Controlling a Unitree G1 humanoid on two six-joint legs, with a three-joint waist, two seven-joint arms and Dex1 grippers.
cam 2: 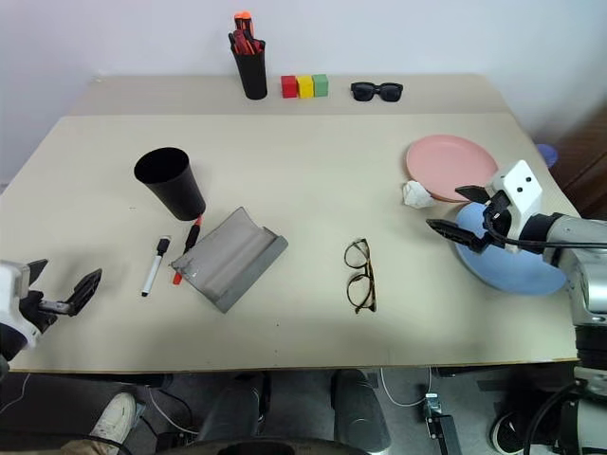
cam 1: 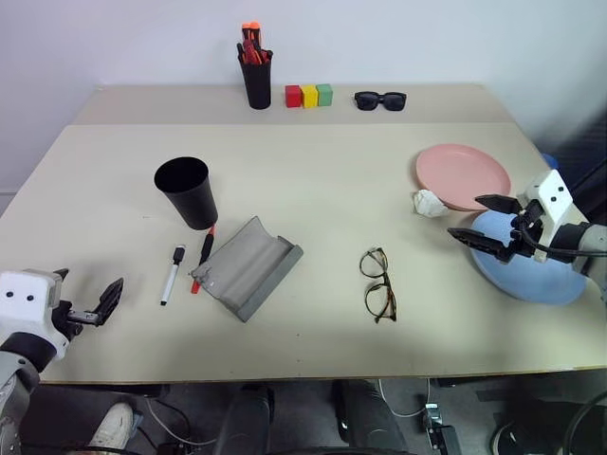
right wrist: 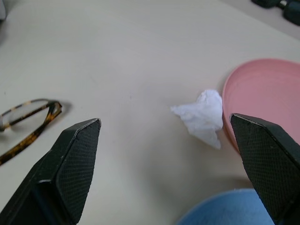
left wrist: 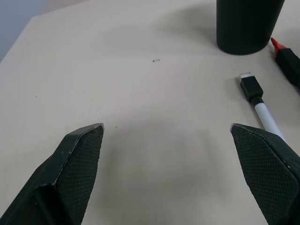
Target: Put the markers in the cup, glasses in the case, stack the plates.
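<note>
Two plates lie at the desk's (cam 1: 313, 180) right in the head view: the pink plate (cam 1: 463, 175) and the blue plate (cam 1: 531, 261), with the right end effector (cam 1: 484, 220) spread empty above the blue one. Markers (cam 1: 173, 273) lie below the cup (cam 1: 187, 191), beside the open case (cam 1: 247, 267); the glasses (cam 1: 377, 283) lie midway. Left wrist view: the left end effector (left wrist: 166, 136) is spread empty near the white marker (left wrist: 260, 105). Right wrist view: a crumpled tissue (right wrist: 202, 117) touches the pink plate.

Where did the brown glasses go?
The brown glasses lie folded on the table, near its front edge in the head views. They sit between the open grey case on the robot's left and the blue plate on its right.
</note>
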